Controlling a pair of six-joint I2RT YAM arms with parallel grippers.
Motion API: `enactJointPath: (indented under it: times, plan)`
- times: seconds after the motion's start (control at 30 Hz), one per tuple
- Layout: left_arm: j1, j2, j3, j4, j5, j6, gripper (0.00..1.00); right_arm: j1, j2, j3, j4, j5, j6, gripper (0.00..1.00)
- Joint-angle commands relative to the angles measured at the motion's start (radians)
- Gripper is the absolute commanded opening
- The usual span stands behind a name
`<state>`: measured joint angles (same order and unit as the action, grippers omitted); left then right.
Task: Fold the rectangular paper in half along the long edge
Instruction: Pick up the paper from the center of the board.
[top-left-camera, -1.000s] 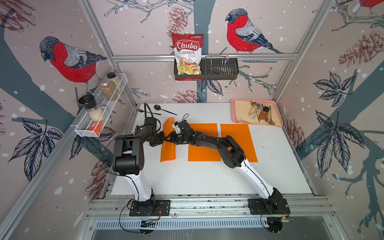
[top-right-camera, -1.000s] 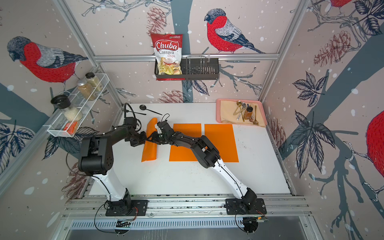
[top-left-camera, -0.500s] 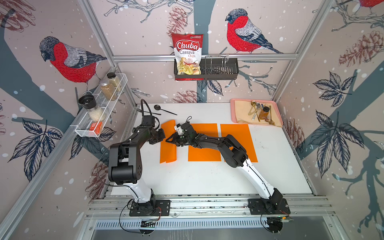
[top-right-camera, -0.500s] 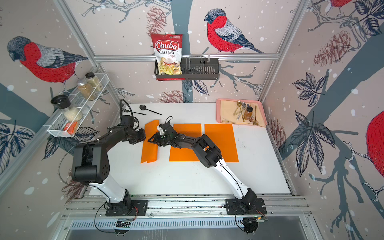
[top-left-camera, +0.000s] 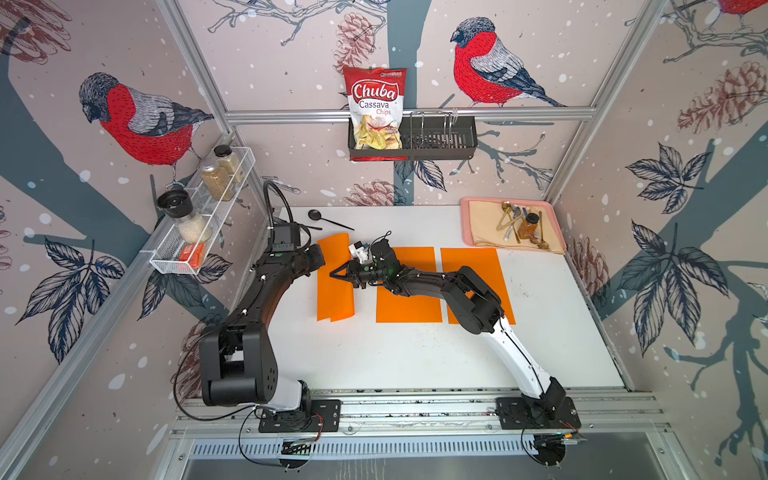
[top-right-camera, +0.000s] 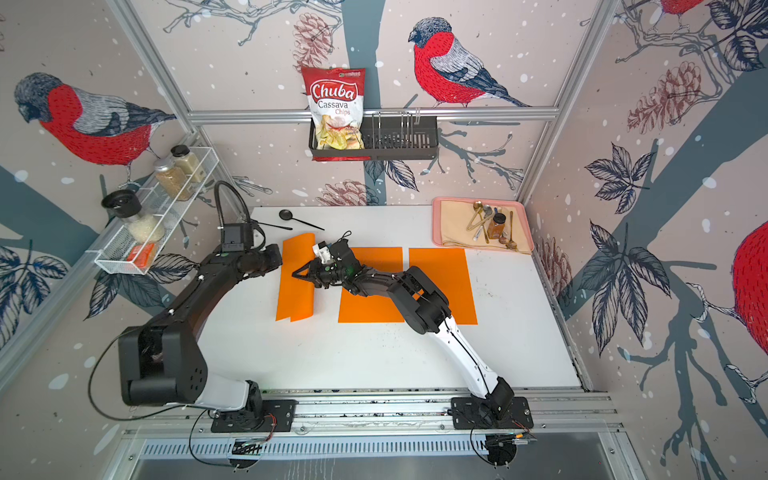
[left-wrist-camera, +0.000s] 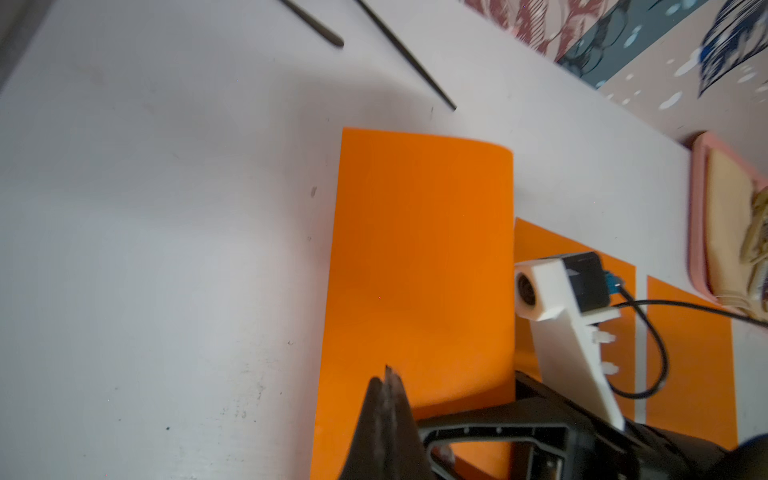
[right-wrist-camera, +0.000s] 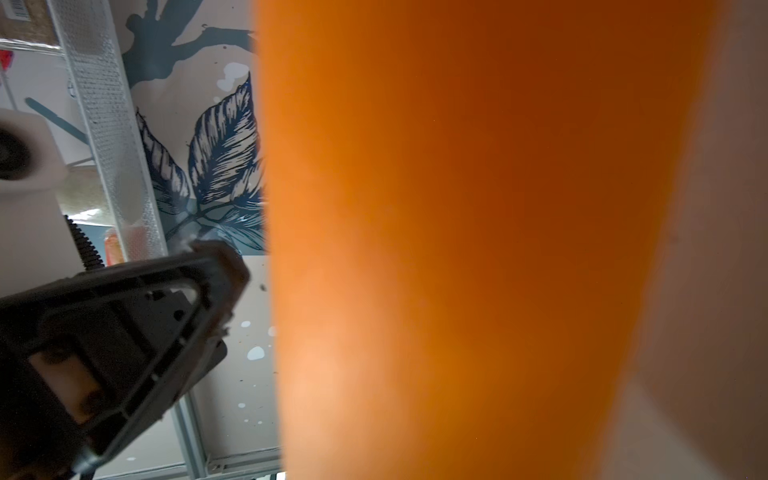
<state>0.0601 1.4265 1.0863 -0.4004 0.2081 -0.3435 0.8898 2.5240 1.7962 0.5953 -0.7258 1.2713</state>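
The rectangular paper (top-left-camera: 334, 299) (top-right-camera: 295, 299) is the leftmost orange sheet, lying doubled over lengthwise with its upper flap loosely bowed. My left gripper (top-left-camera: 324, 267) (top-right-camera: 281, 264) (left-wrist-camera: 388, 374) is shut with nothing in it, its tips over the sheet near its left long edge. My right gripper (top-left-camera: 332, 275) (top-right-camera: 294, 275) reaches in from the right and lies flat over the flap's middle. One of its fingers (left-wrist-camera: 478, 428) shows under the flap's bowed edge. In the right wrist view the paper (right-wrist-camera: 457, 208) fills the middle and hides that gripper's own jaws.
Two flat orange sheets (top-left-camera: 409, 299) (top-left-camera: 469, 259) lie right of the folded one, under my right arm. A black spoon (top-left-camera: 316, 215) rests at the back left. A pink tray (top-left-camera: 467, 224) with cloth and cutlery sits back right. A wire shelf (top-left-camera: 199, 232) hangs on the left wall.
My right gripper has risen a little over the sheet's middle. The left gripper stays at the sheet's left edge while that arm's elbow has swung outward.
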Motion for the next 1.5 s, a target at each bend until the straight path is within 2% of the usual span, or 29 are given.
enactJointPath:
  times: [0.0, 0.27, 0.33, 0.4, 0.5, 0.57, 0.67, 0.8, 0.9, 1.07, 1.23, 1.47]
  plan:
    - [0.013, -0.081, 0.022, 0.035, 0.037, -0.037, 0.0, -0.006, -0.054, -0.039, 0.182, -0.052, 0.088, 0.3]
    - [0.033, -0.364, 0.03, 0.061, 0.165, -0.094, 0.0, -0.038, -0.262, -0.298, 0.628, -0.099, 0.383, 0.31]
    - [0.036, -0.409, 0.036, 0.055, 0.239, -0.111, 0.0, -0.052, -0.347, -0.381, 0.667, -0.107, 0.392, 0.3]
    - [0.036, -0.44, 0.03, 0.073, 0.363, -0.152, 0.0, -0.07, -0.43, -0.466, 0.699, -0.118, 0.399, 0.31]
    - [0.034, -0.483, -0.038, 0.216, 0.596, -0.301, 0.0, -0.097, -0.562, -0.584, 0.746, -0.141, 0.422, 0.31]
    - [0.028, -0.529, -0.125, 0.407, 0.725, -0.467, 0.02, -0.112, -0.655, -0.657, 0.731, -0.157, 0.406, 0.31]
    - [0.007, -0.599, -0.235, 0.712, 0.802, -0.712, 0.05, -0.129, -0.775, -0.74, 0.668, -0.167, 0.363, 0.31]
    - [-0.068, -0.634, -0.287, 0.953, 0.818, -0.917, 0.06, -0.137, -0.872, -0.794, 0.643, -0.177, 0.358, 0.31]
    - [-0.144, -0.652, -0.283, 0.948, 0.794, -0.931, 0.07, -0.151, -0.918, -0.818, 0.624, -0.178, 0.355, 0.31]
    - [-0.214, -0.678, -0.272, 0.752, 0.758, -0.809, 0.1, -0.17, -0.969, -0.81, 0.563, -0.186, 0.326, 0.32]
    - [-0.221, -0.693, -0.305, 0.645, 0.729, -0.731, 0.11, -0.181, -0.999, -0.786, 0.504, -0.185, 0.3, 0.32]
    - [-0.239, -0.661, -0.334, 0.667, 0.699, -0.727, 0.12, -0.182, -1.035, -0.761, 0.385, -0.184, 0.225, 0.33]
